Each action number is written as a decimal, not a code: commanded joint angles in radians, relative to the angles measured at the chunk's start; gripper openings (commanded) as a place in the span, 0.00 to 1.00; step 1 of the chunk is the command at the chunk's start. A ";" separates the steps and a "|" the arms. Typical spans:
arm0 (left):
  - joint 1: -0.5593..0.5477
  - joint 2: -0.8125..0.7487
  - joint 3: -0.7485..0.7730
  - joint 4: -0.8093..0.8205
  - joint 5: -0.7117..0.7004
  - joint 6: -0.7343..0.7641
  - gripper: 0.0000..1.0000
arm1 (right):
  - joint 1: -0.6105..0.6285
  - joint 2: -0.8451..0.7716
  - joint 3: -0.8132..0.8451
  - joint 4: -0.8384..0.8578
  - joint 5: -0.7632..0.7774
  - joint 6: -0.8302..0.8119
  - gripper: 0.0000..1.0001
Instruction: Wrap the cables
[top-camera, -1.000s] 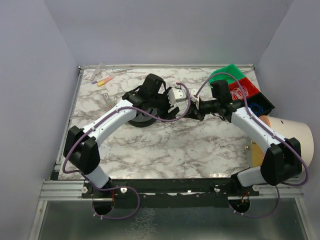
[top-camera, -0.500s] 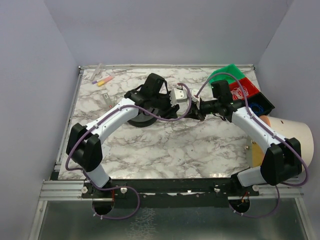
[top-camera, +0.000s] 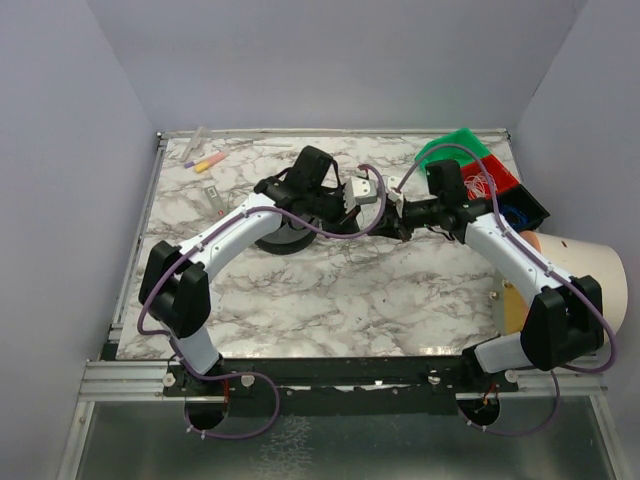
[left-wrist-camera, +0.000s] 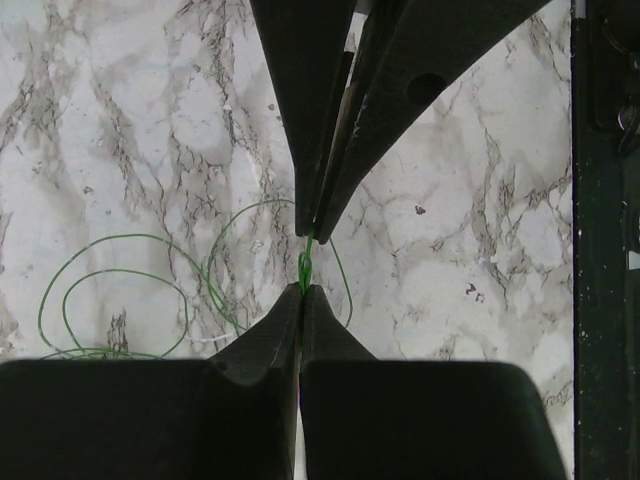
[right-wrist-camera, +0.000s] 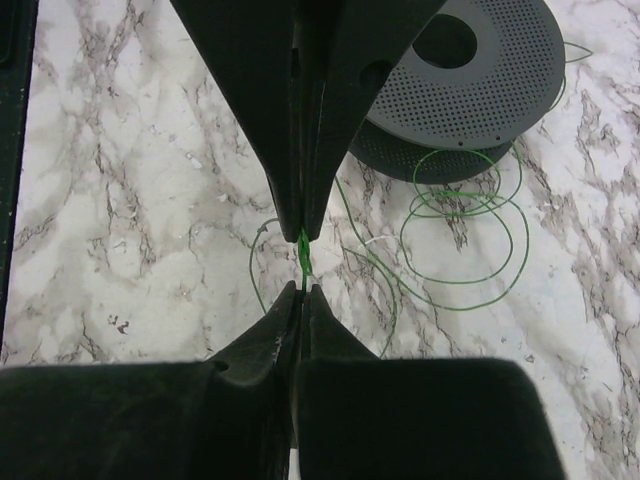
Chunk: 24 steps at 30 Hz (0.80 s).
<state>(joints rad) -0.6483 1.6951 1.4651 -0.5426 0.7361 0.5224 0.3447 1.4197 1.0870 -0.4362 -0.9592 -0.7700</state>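
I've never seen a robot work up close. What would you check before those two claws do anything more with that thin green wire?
1. Left gripper shut on the green cable: ok.
2. Right gripper shut on the same cable: ok.
3. Short stretch between the two tips unbroken: ok.
4. Loose loops lying on the table: ok.
5. Loops free of the black spool: cannot tell; they reach its edge.
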 joint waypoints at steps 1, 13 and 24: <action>-0.007 0.011 0.008 0.020 0.013 -0.035 0.00 | -0.012 -0.006 -0.017 0.033 -0.024 0.029 0.01; 0.036 -0.049 -0.120 0.215 -0.022 -0.233 0.00 | -0.071 -0.056 -0.130 0.407 0.089 0.360 0.00; 0.036 -0.034 -0.128 0.237 -0.050 -0.286 0.00 | -0.061 -0.035 -0.101 0.184 -0.019 0.076 0.29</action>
<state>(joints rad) -0.6106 1.6760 1.3334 -0.3305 0.7033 0.2718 0.2741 1.3823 0.9657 -0.1566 -0.9146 -0.5739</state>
